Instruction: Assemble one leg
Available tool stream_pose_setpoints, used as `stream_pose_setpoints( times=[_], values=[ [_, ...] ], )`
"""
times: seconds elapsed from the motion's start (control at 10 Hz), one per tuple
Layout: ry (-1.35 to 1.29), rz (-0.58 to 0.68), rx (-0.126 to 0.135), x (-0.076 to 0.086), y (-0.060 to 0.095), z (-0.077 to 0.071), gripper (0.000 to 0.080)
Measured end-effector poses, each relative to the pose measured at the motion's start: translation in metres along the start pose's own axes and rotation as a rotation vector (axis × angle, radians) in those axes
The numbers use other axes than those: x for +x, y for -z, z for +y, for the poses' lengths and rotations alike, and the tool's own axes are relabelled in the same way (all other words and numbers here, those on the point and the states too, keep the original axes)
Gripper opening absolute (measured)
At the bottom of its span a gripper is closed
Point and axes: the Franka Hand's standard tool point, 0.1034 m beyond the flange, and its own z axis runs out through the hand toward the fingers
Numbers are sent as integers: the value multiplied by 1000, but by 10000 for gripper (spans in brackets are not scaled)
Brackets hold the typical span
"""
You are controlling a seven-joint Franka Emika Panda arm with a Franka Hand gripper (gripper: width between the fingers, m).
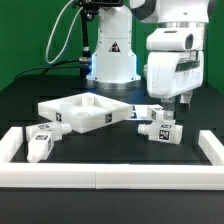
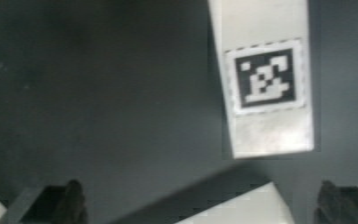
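A white leg [image 2: 265,80] with a black-and-white tag lies on the dark table below my gripper [image 2: 202,205]. The two dark fingers [image 2: 60,200] stand wide apart with nothing held between them, and only a white corner of another part [image 2: 274,208] shows in the gap. In the exterior view my gripper [image 1: 183,102] hangs just above two tagged legs [image 1: 160,130] on that view's right, without touching them. The square white tabletop [image 1: 85,112] lies at the centre left. More legs [image 1: 42,140] lie on the exterior view's left.
A low white rail [image 1: 110,176] runs along the front and up both sides of the work area. The robot's base [image 1: 110,55] stands behind the tabletop, with cables to its left.
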Motion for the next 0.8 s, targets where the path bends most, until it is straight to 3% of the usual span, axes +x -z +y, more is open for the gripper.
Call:
stream_pose_setpoints(
  times=[0.1, 0.3, 0.5, 0.8],
  values=[
    [-14, 1, 3, 1, -2, -4, 650],
    [-24, 4, 30, -3, -19, -33, 650],
    [-12, 8, 38, -11, -37, -33, 650],
    [-6, 0, 51, -16, -50, -31, 650]
  ],
)
